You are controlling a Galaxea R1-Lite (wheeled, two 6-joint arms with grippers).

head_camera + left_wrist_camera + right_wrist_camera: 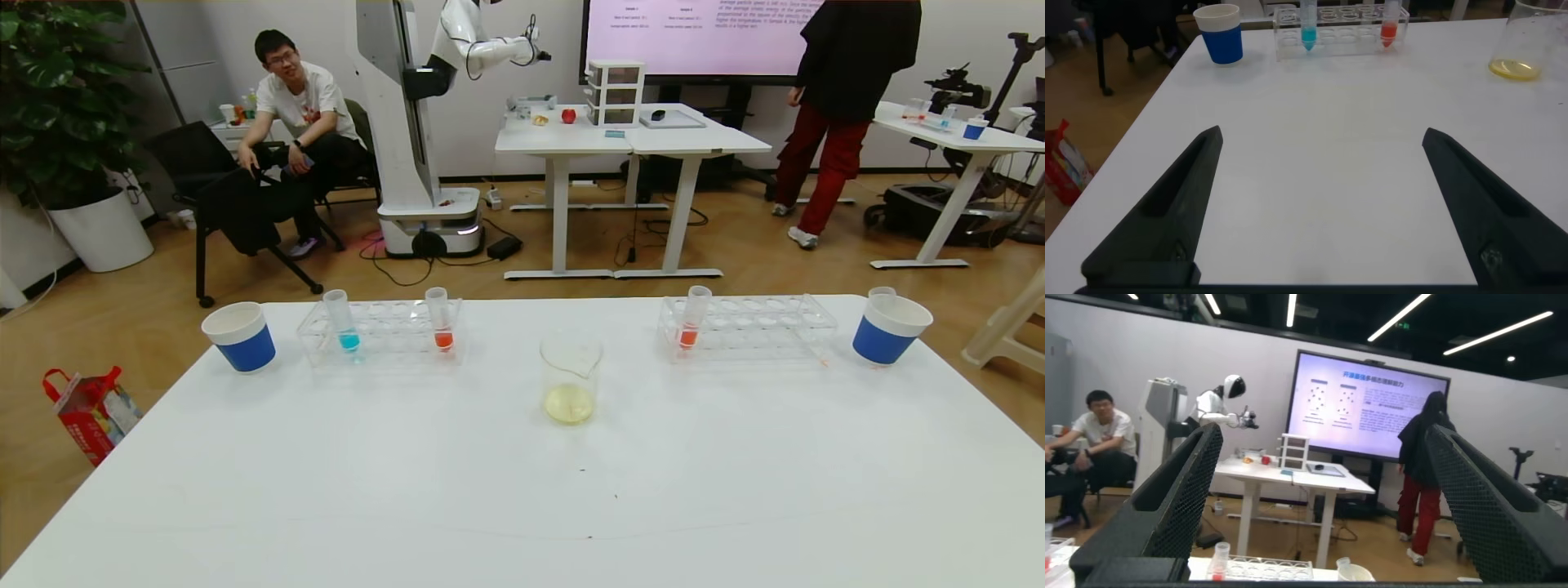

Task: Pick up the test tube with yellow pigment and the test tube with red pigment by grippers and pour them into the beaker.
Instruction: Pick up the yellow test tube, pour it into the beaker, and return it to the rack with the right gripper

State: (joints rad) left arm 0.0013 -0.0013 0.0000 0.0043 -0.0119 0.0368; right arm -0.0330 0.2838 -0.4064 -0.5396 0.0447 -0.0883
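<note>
So I read the yellow pour as done: the beaker [570,380] already holds pale yellow liquid, and I see no test tube with yellow pigment in either rack. My left hand [1319,204] hangs low over the table [522,490] with its fingers spread and nothing between them; ahead of it stands the left rack [1339,33] with a blue tube [1308,24] and a test tube with red pigment [1389,24], the beaker off to one side. My right hand [1319,506] is raised, also spread and empty, another red tube [1218,562] below it. Red pour remains
</note>
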